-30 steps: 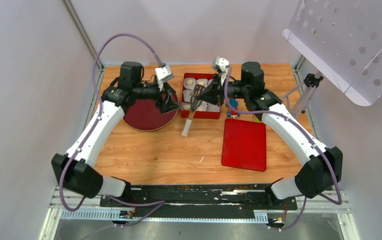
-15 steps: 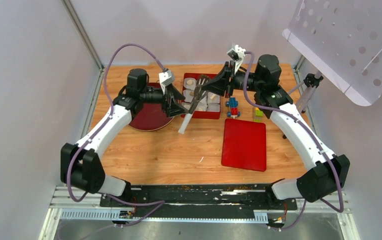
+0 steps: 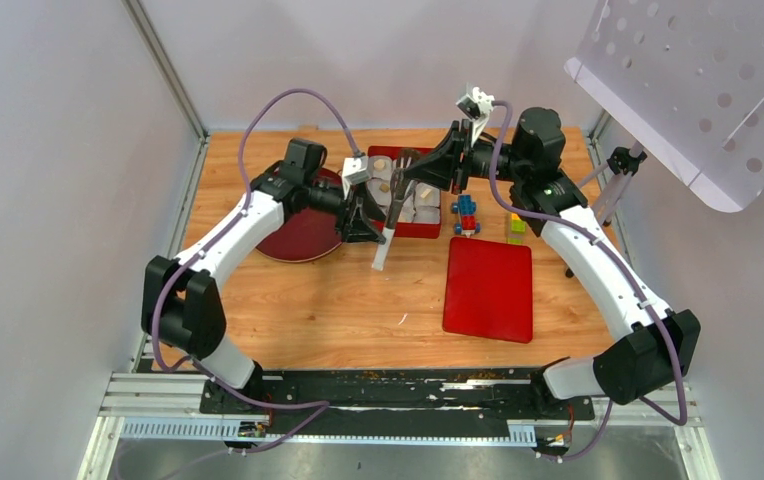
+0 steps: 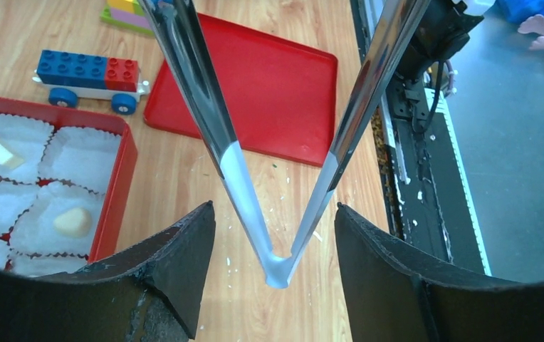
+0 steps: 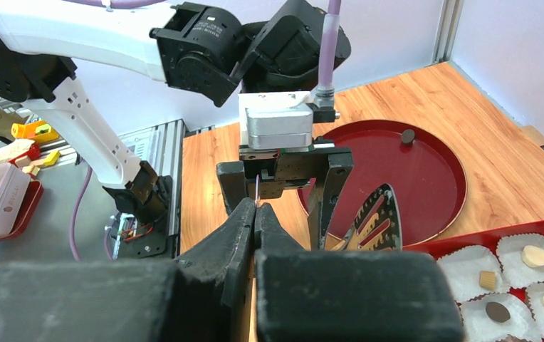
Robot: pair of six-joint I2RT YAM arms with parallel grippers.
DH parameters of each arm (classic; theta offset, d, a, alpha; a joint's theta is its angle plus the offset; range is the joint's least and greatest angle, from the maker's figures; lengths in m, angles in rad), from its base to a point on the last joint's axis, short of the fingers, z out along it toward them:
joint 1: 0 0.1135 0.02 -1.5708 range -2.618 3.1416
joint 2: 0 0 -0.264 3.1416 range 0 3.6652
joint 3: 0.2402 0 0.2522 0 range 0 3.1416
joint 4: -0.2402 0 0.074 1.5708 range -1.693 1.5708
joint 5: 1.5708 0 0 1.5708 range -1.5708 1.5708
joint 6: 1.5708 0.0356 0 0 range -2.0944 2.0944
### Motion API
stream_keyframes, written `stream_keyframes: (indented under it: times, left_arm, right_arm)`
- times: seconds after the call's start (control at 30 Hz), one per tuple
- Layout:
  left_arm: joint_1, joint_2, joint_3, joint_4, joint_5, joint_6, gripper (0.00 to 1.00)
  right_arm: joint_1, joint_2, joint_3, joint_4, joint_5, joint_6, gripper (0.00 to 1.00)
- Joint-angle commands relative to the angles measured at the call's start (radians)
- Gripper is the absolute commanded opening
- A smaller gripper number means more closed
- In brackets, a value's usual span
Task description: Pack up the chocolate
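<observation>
From above, the right claw (image 3: 405, 170) is pinching the tongs (image 3: 381, 255) by the dark head, over the red box (image 3: 413, 233) at the far edge of the table (image 3: 338, 300). At the left wrist, the left claw (image 4: 275, 207) is standing spread around the white hinge of the tongs. At the right wrist, chocolate (image 5: 537, 256) is lying in paper cups (image 5: 468, 260).

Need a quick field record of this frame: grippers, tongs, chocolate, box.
left gripper: open, fingers either side of the tongs' joined end, no contact visible
right gripper: shut on the tongs near their slotted head
tongs: tilted, head high, joined end low
red box: white paper cups, several holding one chocolate each
round dark red plate: one dark chocolate near its rim
red rectangular tray: flat on the table
toy block car: beside the box
</observation>
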Motion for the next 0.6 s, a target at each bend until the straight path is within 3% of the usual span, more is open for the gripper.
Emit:
stream_keyframes:
  times: [0.0, 0.13, 0.23, 0.3, 0.47, 0.57]
  left_arm:
    - [-0.014, 0.051, 0.146, -0.373, 0.053, 0.337, 0.7]
    - [-0.019, 0.143, 0.244, -0.602, 0.077, 0.506, 0.63]
    - [-0.03, 0.173, 0.251, -0.559, 0.076, 0.484, 0.6]
    - [-0.04, 0.162, 0.209, -0.408, 0.052, 0.359, 0.6]
    - [-0.042, 0.086, 0.0, 0.388, -0.011, -0.278, 0.66]
    - [-0.045, 0.102, -0.015, 0.595, 0.024, -0.472, 0.62]
  right_arm:
    - [-0.012, -0.028, 0.038, 0.061, -0.015, 0.01, 0.0]
    - [-0.015, -0.023, 0.035, 0.082, -0.006, 0.022, 0.0]
    - [-0.015, -0.02, 0.031, 0.096, -0.005, 0.032, 0.0]
    - [-0.015, -0.019, 0.035, 0.097, -0.006, 0.035, 0.0]
    - [-0.016, -0.026, 0.031, 0.091, -0.008, 0.037, 0.0]
    - [-0.02, -0.037, 0.013, 0.09, -0.003, 0.03, 0.0]
